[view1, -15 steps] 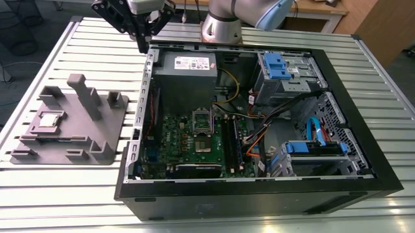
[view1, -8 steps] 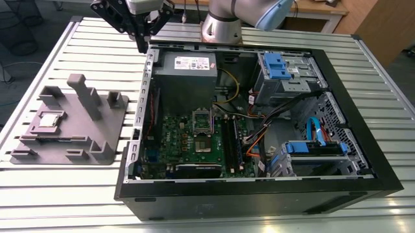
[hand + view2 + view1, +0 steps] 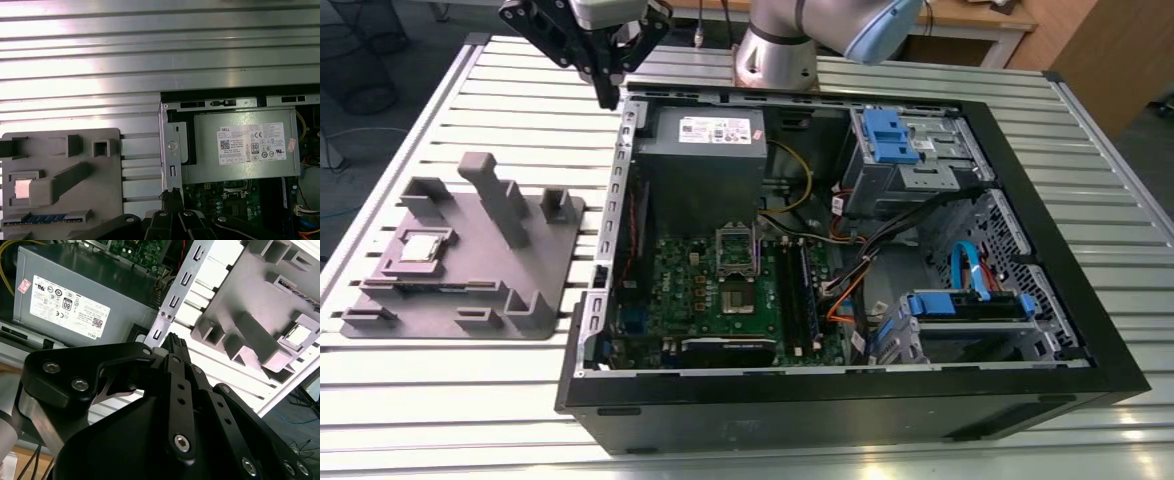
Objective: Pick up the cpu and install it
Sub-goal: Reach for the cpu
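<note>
The cpu (image 3: 422, 246) is a small silvery square lying flat in a recess of the grey fixture block (image 3: 467, 300), on the slatted table at the exterior view's left. Both wrist views show the cpu (image 3: 300, 334) (image 3: 25, 188) in that recess too. My black gripper (image 3: 606, 97) hangs above the far corner of the open computer case (image 3: 854, 400), well away from the cpu. Its fingers (image 3: 175, 342) are pressed together with nothing between them. The empty socket (image 3: 736, 256) sits mid-motherboard inside the case.
A grey power supply (image 3: 704, 150) lies just inside the case near the gripper. Drive bays with blue clips (image 3: 897, 140) and cables (image 3: 854, 270) line the case's other side. The fixture has an upright post (image 3: 494, 195). The arm's base (image 3: 781, 50) stands behind the case.
</note>
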Available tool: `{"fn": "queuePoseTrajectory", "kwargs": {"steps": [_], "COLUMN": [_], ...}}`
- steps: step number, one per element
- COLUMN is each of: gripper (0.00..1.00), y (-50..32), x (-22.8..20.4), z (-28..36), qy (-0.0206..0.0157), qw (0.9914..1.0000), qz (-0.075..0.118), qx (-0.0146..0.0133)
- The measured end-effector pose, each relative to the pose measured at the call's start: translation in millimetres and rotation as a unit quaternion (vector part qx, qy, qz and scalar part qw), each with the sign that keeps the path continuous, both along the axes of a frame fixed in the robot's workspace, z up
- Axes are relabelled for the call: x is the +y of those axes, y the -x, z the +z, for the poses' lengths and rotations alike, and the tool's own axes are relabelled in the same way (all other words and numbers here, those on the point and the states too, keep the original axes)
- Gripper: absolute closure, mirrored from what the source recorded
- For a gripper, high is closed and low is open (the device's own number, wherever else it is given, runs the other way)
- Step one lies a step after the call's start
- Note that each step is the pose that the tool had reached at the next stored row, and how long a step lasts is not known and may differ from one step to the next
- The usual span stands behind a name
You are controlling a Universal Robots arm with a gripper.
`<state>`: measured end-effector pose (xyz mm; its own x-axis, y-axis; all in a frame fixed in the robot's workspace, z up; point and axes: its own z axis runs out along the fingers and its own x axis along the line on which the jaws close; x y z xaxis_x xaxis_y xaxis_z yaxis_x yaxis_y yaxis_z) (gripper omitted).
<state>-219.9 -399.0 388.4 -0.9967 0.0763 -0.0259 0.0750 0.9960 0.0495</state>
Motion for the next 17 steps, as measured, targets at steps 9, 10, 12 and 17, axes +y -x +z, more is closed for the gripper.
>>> {"fn": "queuePoseTrajectory", "kwargs": {"steps": [9,10,12,17], "gripper": [0.89,0.89,0.89,0.89], "y": [17.9,19.8,23.5,33.8], "x": [0.0,0.0,0.0,0.0], "z": [-1.2,-1.3,-1.7,-2.7], "qy": [0.0000,0.0000,0.0000,0.0000], "qw": [1.00000,1.00000,1.00000,1.00000], "qz": [0.000,0.000,0.000,0.000], "qx": [0.0000,0.0000,0.0000,0.0000]}}
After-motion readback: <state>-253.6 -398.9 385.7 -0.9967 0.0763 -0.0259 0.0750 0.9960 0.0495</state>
